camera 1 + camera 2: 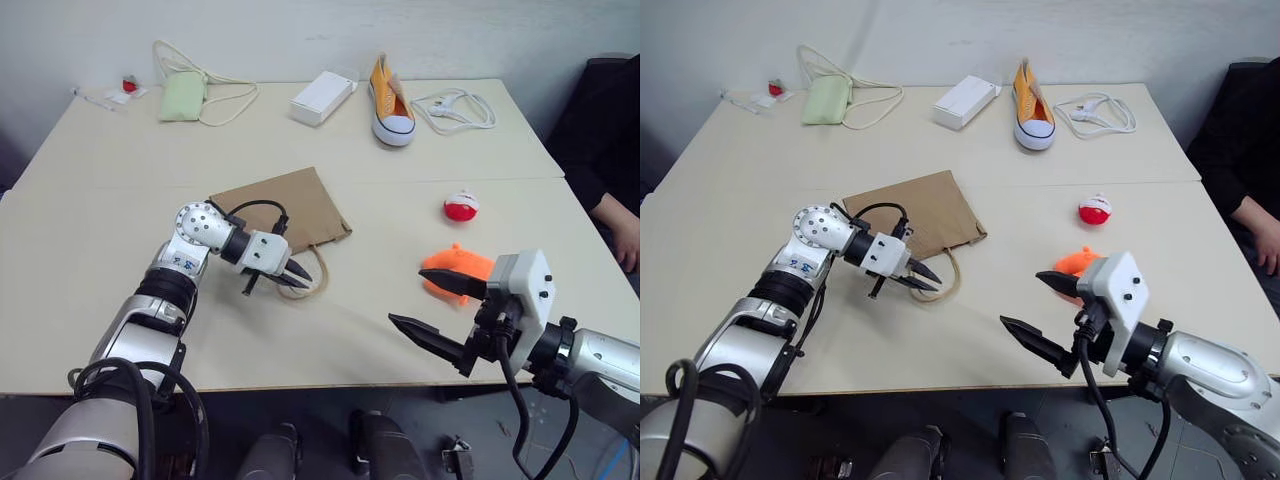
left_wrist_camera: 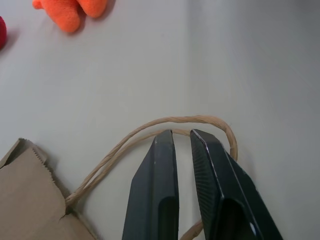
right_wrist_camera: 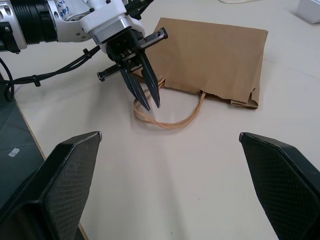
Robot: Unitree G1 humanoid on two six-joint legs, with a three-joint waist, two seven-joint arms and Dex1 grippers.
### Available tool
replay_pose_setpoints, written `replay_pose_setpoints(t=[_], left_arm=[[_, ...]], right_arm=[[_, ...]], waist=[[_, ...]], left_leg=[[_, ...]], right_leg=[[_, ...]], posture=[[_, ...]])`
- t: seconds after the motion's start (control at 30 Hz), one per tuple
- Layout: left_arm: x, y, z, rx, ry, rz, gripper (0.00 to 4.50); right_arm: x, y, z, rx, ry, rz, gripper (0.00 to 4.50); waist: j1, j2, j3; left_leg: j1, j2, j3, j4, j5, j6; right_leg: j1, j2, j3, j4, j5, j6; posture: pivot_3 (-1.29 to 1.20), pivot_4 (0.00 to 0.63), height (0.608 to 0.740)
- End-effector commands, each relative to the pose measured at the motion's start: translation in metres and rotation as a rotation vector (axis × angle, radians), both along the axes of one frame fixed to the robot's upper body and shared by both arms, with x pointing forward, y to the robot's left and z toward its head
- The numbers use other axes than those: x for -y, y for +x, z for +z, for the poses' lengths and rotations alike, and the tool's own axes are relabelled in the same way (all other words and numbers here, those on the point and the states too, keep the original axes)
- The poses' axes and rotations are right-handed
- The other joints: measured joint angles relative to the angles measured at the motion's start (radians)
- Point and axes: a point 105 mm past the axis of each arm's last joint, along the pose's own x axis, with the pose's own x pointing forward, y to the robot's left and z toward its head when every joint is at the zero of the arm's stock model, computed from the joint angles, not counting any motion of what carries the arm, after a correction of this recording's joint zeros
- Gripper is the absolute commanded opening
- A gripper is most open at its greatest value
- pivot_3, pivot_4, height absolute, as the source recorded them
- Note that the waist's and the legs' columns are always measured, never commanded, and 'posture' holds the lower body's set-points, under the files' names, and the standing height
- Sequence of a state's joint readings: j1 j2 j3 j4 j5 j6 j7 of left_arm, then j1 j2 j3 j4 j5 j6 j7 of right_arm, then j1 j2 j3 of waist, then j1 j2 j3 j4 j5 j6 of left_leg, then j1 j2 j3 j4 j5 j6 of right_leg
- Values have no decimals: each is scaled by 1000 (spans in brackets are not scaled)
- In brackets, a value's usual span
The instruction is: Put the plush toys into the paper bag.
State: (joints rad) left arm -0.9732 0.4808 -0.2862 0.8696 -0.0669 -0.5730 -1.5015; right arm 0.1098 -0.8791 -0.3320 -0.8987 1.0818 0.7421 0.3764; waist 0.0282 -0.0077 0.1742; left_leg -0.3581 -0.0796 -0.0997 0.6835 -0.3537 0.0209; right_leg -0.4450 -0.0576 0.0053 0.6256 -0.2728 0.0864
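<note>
Plush toys (image 1: 458, 272) lying loose on table (image 1: 100, 170), right of flat paper bag (image 1: 285, 205). Left gripper (image 3: 148, 100) nearly closed at bag's cord handle (image 2: 150, 127), fingers a sliver apart. Right gripper (image 1: 440, 315) spread wide beside orange toy.

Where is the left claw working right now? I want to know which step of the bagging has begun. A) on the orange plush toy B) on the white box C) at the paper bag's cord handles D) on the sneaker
C: the left claw has its fingers nearly together at the cord handles of the flat-lying paper bag, while the orange plush toy lies apart.
</note>
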Motion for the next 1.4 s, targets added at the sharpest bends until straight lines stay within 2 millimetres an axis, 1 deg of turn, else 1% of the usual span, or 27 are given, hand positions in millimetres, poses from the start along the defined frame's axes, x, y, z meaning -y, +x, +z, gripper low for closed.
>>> replay_pose_setpoints(t=[0.03, 0.2, 0.3, 0.37, 0.5, 0.57, 0.7, 0.97, 1.07, 1.13, 1.2, 1.27, 1.37, 1.4], left_arm=[[-8, -2, 19, 8, 5, -39, 569], [-24, -5, 24, 21, 31, -30, 569], [-35, -11, 15, 45, 73, -40, 569], [-39, -13, 10, 48, 85, -44, 569], [-33, -13, 3, 79, 103, -76, 569], [-28, -12, 1, 98, 96, -83, 569], [-21, -9, -2, 117, 88, -88, 569], [1, 3, -5, 171, 74, -73, 569], [8, 7, -3, 170, 49, -52, 28], [9, 9, -1, 157, 38, -38, 28], [8, 11, 2, 143, 26, -21, 28], [9, 14, 10, 89, -25, 20, 28], [15, 22, 41, -123, -237, 129, 28], [16, 23, 58, -247, -328, 151, 28]], right_arm=[[0, -2, 10, 57, 13, -3, 4500], [-1, -2, 11, 58, 17, -1, 4500], [-2, -3, 10, 56, 23, -2, 4500], [-2, -3, 11, 55, 30, -3, 4500], [-3, -3, 12, 56, 39, -5, 4500], [-3, -3, 12, 57, 39, -6, 4500], [-3, -3, 14, 61, 48, -10, 4500], [-3, -1, 20, 68, 82, -24, 4500], [-3, -1, 20, 69, 79, -28, 4500], [-3, -1, 20, 71, 78, -29, 4500], [-3, 0, 20, 72, 74, -29, 4500], [-2, 0, 18, 69, 60, -30, 4500], [-1, 1, 13, 62, 36, -34, 4500], [-1, 3, 11, 59, 28, -41, 4500]], waist=[[0, 0, 0], [-2, 0, 0], [-1, 0, 0], [-1, 0, 0], [7, 0, 0], [8, 0, 0], [7, -1, 0], [9, -1, 0], [9, -1, 0], [9, -1, 0], [8, -1, 0], [7, -1, 0], [7, -1, 0], [7, -1, 0]], left_leg=[[0, 0, 0, 0, 0, 0], [0, 0, 0, 0, 0, 0], [0, 0, 0, 0, 0, 0], [0, 0, 0, 0, 0, 0], [0, 0, 0, 1, 0, 0], [0, -1, 0, 1, 0, 0], [0, -1, 0, 1, 0, 0], [0, -1, 0, 1, 0, 1], [0, -1, 0, 1, 0, 1], [0, -1, 0, 1, 0, 1], [0, -1, 0, 1, 0, 1], [0, -1, 0, 1, 0, 1], [0, -1, 0, 1, 0, 1], [0, -1, 0, 1, 0, 1]], right_leg=[[0, 0, 0, 0, 0, 0], [0, 0, 0, 0, 0, 0], [0, 0, 0, 0, 0, 0], [0, 0, 0, 0, 0, 0], [0, 0, 0, 0, 0, 0], [0, -1, 0, -1, 0, 0], [0, 0, 0, -1, 0, 0], [0, 0, 0, 0, 0, 0], [0, 0, 0, 0, 0, 0], [0, 0, 0, 1, 0, 0], [0, 0, 0, 1, 0, 0], [0, 0, 0, 1, 0, 0], [0, 0, 0, 1, 0, 0], [0, 0, 0, 1, 0, 0]], posture=[[0, 150, 740], [0, 150, 740], [0, 150, 740], [0, 150, 740], [0, 150, 740], [0, 150, 740], [0, 150, 740], [0, 150, 740], [0, 150, 740], [0, 150, 740], [0, 150, 740], [0, 150, 740], [0, 150, 740], [0, 150, 740]])
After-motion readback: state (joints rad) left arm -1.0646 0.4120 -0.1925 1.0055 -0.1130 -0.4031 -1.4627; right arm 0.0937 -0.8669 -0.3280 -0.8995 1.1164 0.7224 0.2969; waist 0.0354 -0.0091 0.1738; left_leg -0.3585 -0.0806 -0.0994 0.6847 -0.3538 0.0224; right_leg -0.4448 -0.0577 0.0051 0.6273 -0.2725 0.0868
